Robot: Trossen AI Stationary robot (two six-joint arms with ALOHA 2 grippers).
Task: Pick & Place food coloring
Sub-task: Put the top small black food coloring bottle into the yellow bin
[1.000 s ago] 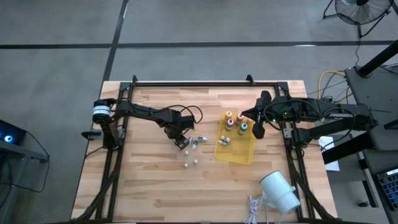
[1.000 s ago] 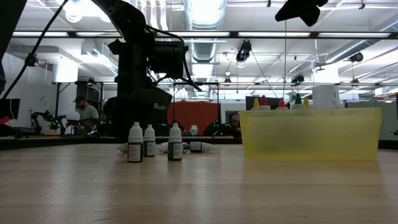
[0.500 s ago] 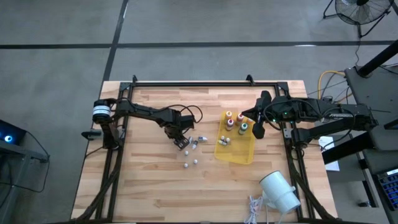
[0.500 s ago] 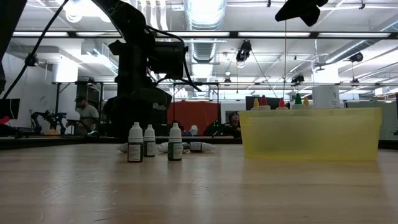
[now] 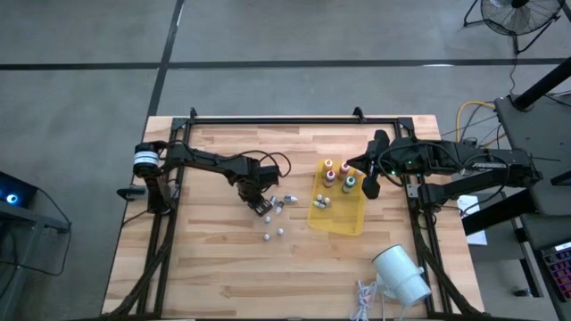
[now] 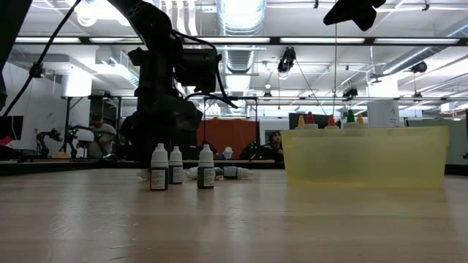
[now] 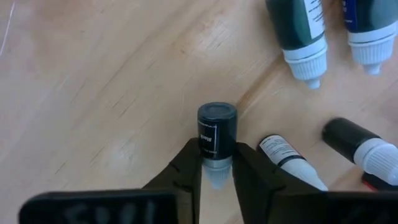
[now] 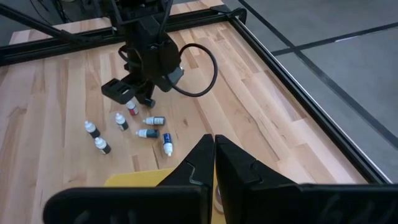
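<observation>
Left claw (image 7: 217, 169) is down on the wooden table (image 5: 214, 259), and in my left wrist camera I see its two fingers (image 7: 186, 171) pinching a small dark vial (image 7: 216, 134) at the neck, just under its whitish tip; the vial lies flat on the wood. Close around it lie more food coloring vials: a green one and a blue one with white caps (image 7: 298, 31) beyond it, one white-tipped vial (image 7: 287, 158) right beside the fingers, and a black one (image 7: 357, 144) a bit farther off. From above, I see that cluster (image 5: 278, 204) sits near the table's middle, just beside the yellow tray (image 5: 337, 214), with two loose vials (image 5: 273, 235) nearer the front edge. Several bottles with colored tops (image 5: 337, 175) stand in the tray's far end. Right claw (image 8: 214, 155) hangs above the tray's far side, fingers pressed together, holding nothing. Near the front right corner lies a big white cylinder (image 5: 401, 275).
</observation>
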